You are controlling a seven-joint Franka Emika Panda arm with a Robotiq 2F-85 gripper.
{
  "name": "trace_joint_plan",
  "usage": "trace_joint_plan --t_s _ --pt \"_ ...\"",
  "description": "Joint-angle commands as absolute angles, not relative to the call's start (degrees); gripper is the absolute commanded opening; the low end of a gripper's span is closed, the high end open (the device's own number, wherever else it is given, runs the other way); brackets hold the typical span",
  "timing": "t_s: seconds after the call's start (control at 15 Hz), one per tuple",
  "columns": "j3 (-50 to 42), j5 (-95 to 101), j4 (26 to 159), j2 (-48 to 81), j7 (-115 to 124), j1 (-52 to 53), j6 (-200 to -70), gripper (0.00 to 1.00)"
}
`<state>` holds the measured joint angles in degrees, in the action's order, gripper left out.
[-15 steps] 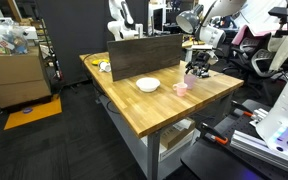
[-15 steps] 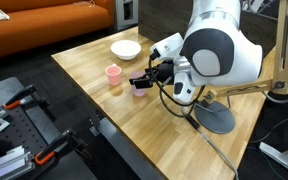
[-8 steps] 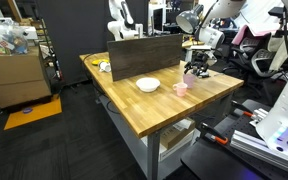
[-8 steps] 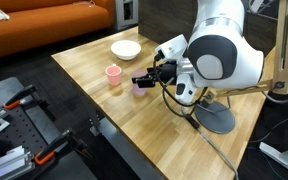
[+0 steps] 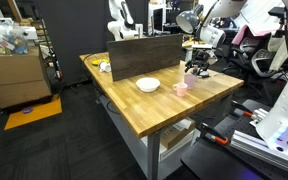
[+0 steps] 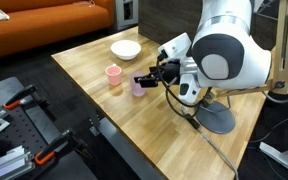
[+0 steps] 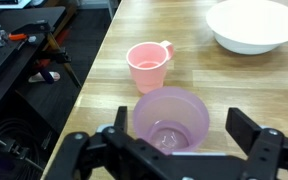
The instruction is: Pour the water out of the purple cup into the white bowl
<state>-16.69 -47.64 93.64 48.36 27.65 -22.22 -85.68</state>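
Observation:
The purple cup (image 7: 170, 120) stands upright on the wooden table, a little water in its bottom, between the two fingers of my gripper (image 7: 184, 130). The jaws are open; a gap shows at the right finger (image 7: 252, 128). The pink cup (image 7: 149, 65) stands just beyond it, and the white bowl (image 7: 254, 25) is farther off at the upper right. In an exterior view the gripper (image 6: 144, 80) reaches low around the purple cup (image 6: 137, 87), next to the pink cup (image 6: 113, 75), with the bowl (image 6: 125, 48) behind. The bowl (image 5: 148, 85) and pink cup (image 5: 181, 88) show in the remaining exterior view too.
A dark upright board (image 5: 144, 55) stands along the table's back. A grey round stand base (image 6: 214, 115) sits on the table behind my arm. The table's edge (image 6: 84, 100) runs close to the cups. An orange sofa (image 6: 44, 25) is beyond.
My gripper has edged a little back around the purple cup, away from the pink cup. The cups and bowl stay where they were.

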Motion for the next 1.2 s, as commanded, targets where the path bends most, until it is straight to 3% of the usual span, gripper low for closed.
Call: trace_joint_plan --t_s 0.0,1.13 --pt "-16.5 -48.2 94.3 46.6 25.2 -23.7 -83.4 1.0" --pt "-16.0 -49.2 92.2 52.0 26.0 -24.2 -81.6 1.0"
